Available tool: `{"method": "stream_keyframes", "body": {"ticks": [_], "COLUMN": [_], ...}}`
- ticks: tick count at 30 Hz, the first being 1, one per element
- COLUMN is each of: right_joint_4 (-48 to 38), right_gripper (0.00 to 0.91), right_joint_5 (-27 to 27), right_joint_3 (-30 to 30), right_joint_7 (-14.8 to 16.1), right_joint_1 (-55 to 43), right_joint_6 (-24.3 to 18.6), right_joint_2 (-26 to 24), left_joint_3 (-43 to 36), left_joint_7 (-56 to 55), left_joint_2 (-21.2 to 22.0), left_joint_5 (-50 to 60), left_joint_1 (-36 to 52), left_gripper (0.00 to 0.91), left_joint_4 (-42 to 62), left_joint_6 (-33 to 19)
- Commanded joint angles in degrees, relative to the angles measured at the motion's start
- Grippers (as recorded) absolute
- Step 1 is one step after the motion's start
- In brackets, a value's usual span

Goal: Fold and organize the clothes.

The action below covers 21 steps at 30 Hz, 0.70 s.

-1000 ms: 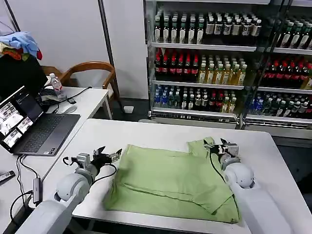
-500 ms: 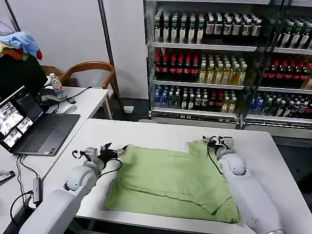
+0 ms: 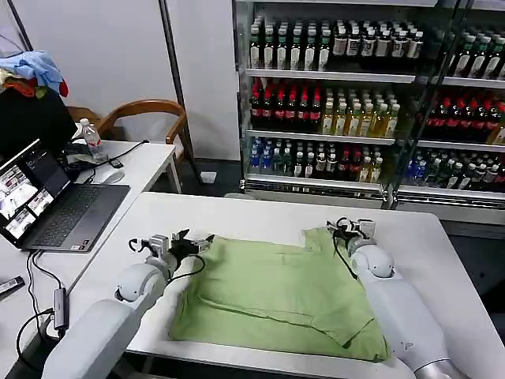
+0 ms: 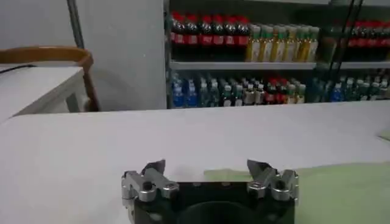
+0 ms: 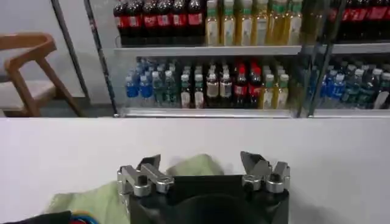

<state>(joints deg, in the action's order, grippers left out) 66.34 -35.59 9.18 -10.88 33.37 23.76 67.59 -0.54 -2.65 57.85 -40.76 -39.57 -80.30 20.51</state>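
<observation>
The light green polo shirt [image 3: 276,296] lay across the lower middle of the head view on the white surface [image 3: 260,213], partly folded. Its lower edge appeared doubled over along a crease running across the cloth, and one sleeve or corner stood bunched at the upper right of the cloth. By my judgement the folding was begun but far from finished. The garment was still broad and loose, no tidy packet had been made, and further folds and a final placing remained.

The left claw [image 3: 192,243] sat at the left centre of the head view, right at the shirt's upper left corner, its fingers [image 4: 155,167] spread apart and holding nothing. In the left wrist view [image 4: 207,169] green fabric showed just beyond and below the open fingers, so the corner lay between or just beside them, though I cannot tell whether they touched it.

The right claw [image 3: 347,229] was at the right centre of the head view, over the raised bunch of cloth at the shirt's upper right corner. In the right wrist view [image 5: 201,163] its fingers [image 5: 149,164] stood apart with a hump of green fabric rising between them, not clamped. Both claws looked poised at the two far corners, likely for a grasp.
</observation>
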Motion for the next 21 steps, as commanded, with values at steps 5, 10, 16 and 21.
{"method": "stream_keyframes", "body": {"ticks": [5,10,16,21], "right_joint_4": [0.7,1.9,2.7,2.7], "right_gripper": [0.574,0.0,0.0,0.0], "right_joint_5": [-1.0,-1.3,-1.7,-1.6], "right_joint_3": [0.0,0.4,0.8,0.8], "right_joint_7": [-0.3,-0.2,0.3,0.7], "right_joint_1": [0.4,1.5,2.5,2.6], "right_joint_6": [0.7,1.1,1.4,1.4], "right_joint_2": [-0.4,-0.9,-1.2,-1.1], "left_joint_3": [-1.7,-1.9,-2.3,-2.4], "left_joint_7": [-0.2,0.2,0.6,1.1], "left_joint_2": [1.4,1.7,1.8,1.7], "left_joint_5": [0.7,0.7,0.8,1.0], "left_joint_1": [2.5,2.8,2.9,2.4], "left_gripper": [0.252,0.05,0.04,0.04], "left_joint_4": [5.6,6.6,6.5,5.9], "left_joint_6": [0.2,0.1,0.0,0.0]}}
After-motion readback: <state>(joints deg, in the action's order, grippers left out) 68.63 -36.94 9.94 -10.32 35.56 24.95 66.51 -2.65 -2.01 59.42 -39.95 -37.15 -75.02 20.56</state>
